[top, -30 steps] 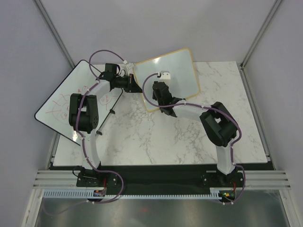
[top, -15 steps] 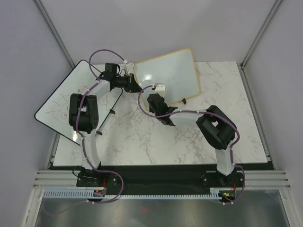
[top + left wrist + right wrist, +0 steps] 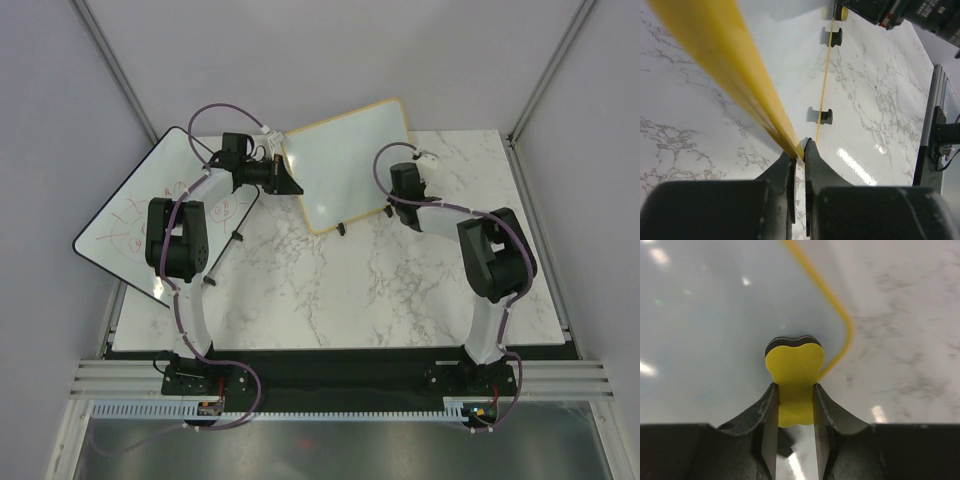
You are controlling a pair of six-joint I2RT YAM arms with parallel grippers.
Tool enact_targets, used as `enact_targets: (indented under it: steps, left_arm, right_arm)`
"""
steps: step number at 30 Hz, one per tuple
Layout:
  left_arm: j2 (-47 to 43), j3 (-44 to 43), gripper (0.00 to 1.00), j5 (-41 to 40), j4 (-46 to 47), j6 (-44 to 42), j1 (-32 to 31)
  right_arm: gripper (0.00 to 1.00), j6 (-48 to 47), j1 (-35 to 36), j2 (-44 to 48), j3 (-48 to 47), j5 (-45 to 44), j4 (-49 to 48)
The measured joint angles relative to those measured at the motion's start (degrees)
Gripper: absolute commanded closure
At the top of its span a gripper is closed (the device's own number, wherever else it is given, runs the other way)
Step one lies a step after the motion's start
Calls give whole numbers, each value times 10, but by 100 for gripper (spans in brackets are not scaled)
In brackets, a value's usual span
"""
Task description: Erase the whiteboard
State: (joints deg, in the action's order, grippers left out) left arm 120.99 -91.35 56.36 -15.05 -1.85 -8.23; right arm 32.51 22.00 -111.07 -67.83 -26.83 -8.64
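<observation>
**A:** ok, what just changed on the whiteboard (image 3: 345, 160)?

**B:** The arm with the eraser (image 3: 794, 362) swept across. A moment back it was over the board's near-left part. Now it's out at the right edge, with the eraser tip by the rounded near-right corner. The board itself nudged a bit too. To me that reads like one full wipe pass just finished. The white face looks clean from above, so I'd guess the job's nearly done, maybe that corner left to check.

**A:** who's holding what?

**B:** The left fingers (image 3: 785, 167) are clenched on the tan frame at the board's left edge, same as before, steadying it. The right fingers (image 3: 767, 405) are clamped on the yellow eraser. The board sits far-centre on the worktop (image 3: 400, 290).

**A:** counts?

**B:** Two boards: this one, plus the big black-edged whiteboard (image 3: 120, 225) with red scribbles off to the left. One eraser. Two black feet (image 3: 341, 229) along the small board's near edge. Two arms.
</observation>
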Motion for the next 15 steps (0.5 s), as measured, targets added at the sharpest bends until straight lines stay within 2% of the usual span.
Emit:
enact_targets:
  steps: [2,5,15]
  left_arm:
    - [0,0,98,6,-1,-1,-1]
    - [-1,0,98,10,-1,-4,-3]
    - [-1,0,98,12,-3,-8,-4]
  right_arm:
    - [100,15,-51,-4,20,1,2]
    - [100,22,-82,-17,24,1,5]
    - [100,-26,-8,-11,12,-52,28]
